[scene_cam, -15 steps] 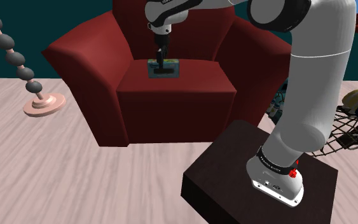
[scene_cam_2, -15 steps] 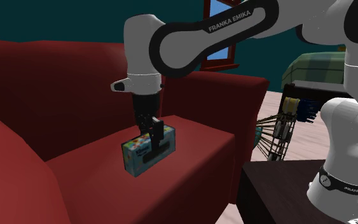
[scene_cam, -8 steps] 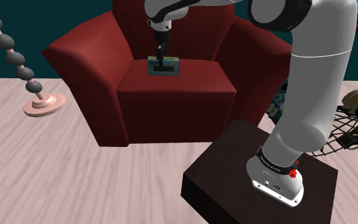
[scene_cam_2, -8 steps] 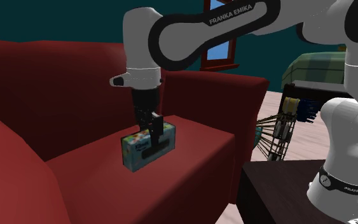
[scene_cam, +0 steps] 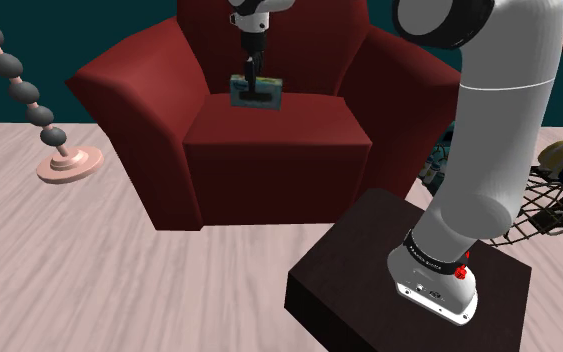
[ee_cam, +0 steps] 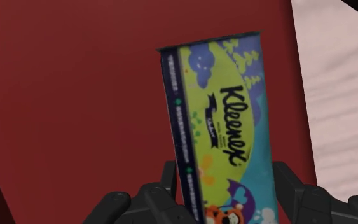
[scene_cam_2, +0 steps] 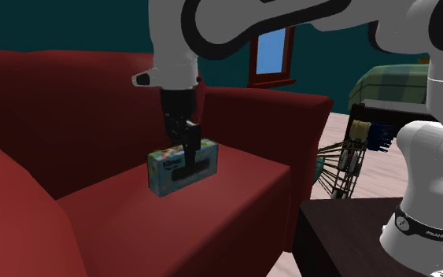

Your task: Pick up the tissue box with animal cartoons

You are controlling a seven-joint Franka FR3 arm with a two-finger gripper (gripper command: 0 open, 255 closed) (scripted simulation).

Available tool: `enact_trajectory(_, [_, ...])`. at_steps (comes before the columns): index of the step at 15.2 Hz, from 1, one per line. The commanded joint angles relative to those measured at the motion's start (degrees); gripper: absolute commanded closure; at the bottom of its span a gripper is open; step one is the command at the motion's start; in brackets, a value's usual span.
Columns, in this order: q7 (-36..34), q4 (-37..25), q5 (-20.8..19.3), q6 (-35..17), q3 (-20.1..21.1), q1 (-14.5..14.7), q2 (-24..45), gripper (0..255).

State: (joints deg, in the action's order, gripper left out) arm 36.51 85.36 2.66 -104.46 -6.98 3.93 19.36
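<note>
As it hangs over one red armchair (scene_cam: 269, 150), the single claw (scene_cam_2: 188, 164) clamps one cartoon-printed tissue box (ee_cam: 225, 121).

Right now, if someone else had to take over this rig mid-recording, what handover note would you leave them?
Gripper: shut on the tissue box, clasping its long sides from above.
Things: the box, printed with cartoon animals and Kleenex lettering, hangs over the seat of the red armchair, nearer the front edge than the backrest and apparently just clear of the cushion.
Done: approach and grasp; the lift looks begun.
Left: raise the box well clear of the seat with the grip steady.
</note>
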Motion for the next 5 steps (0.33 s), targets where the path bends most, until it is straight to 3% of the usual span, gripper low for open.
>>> enact_trajectory(1, [0.1,-1.1,0.0,1.5,-0.1,-0.1,-0.4,255])
enact_trajectory(5, [0.0,-2.7,-0.1,3.1,-0.1,-0.1,-0.4,255])
